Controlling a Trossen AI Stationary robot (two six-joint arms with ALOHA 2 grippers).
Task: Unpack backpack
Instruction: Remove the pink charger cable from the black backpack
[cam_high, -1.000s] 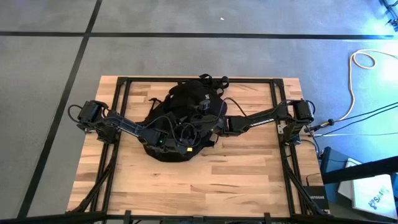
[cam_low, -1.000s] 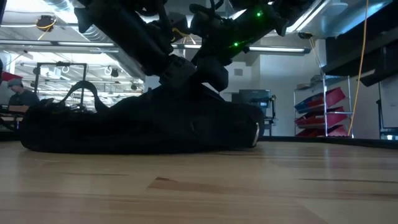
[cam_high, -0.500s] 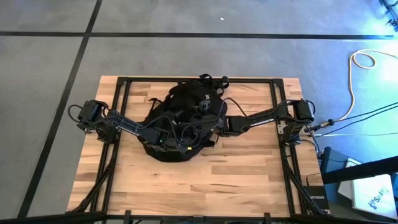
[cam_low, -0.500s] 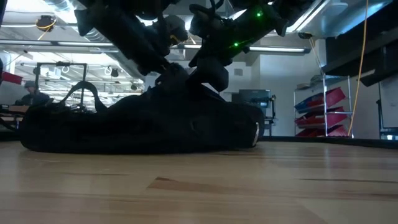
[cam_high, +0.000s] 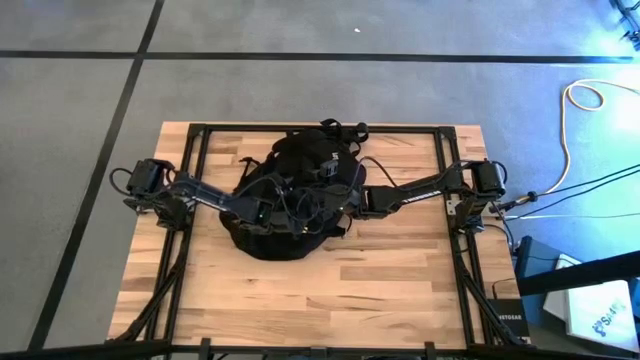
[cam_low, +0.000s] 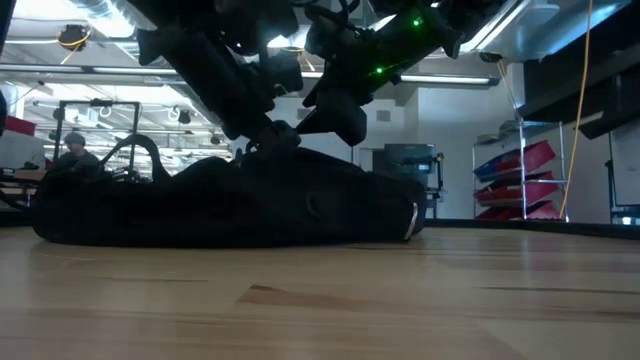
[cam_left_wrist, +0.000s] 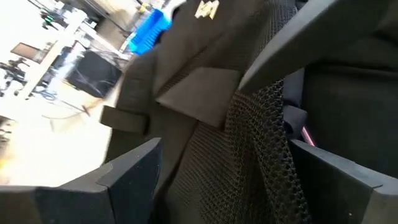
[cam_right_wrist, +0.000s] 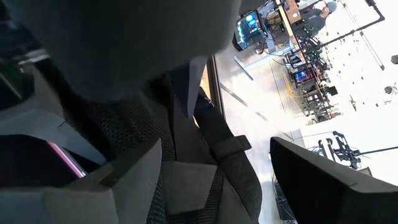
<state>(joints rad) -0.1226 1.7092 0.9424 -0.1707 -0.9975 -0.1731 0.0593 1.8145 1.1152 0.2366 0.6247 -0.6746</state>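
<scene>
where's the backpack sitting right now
In the high view the backpack lies flat on the wooden table, near its middle and toward the far edge. Both arms reach in over it, the left hand and right hand above it.

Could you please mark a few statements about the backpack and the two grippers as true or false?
1. The backpack lies flat on the wooden table. True.
2. The left gripper is shut tight on a strap. False: its fingers stand apart with only black mesh fabric between them, nothing pinched.
3. Both arms reach in over the backpack from opposite sides. True.
4. The right gripper waits at the table's edge, far from the backpack. False: it is right at the backpack, fingers apart over its fabric.
5. The backpack stands upright on its base. False: the low view shows it lying low and flat.
</scene>
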